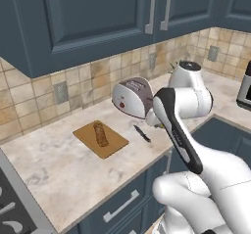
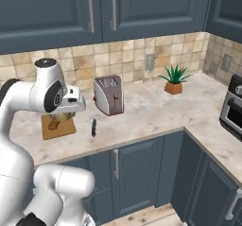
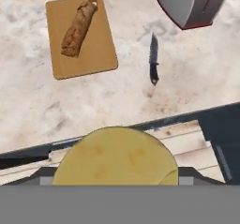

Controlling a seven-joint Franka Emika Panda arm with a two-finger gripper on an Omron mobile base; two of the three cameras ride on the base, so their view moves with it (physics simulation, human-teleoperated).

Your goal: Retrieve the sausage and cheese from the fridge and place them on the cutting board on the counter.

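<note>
The cheese is seen large and yellow at the bottom of the hand view, right at the gripper, whose fingertips show on either side of it. It appears to be held there, though the grip itself cannot be told from the pictures. In the right base view a yellowish bit is glimpsed under the hand, above the near edge of the counter.

The cutting board is laid flat on the counter, left of the toaster. A brown speckled log is laid lengthwise on the board. Whether this is the sausage cannot be told; its look is dull and speckled.

A dark knife is found on the counter between board and toaster, apart from both. A potted plant is set further right by the tiles.
</note>
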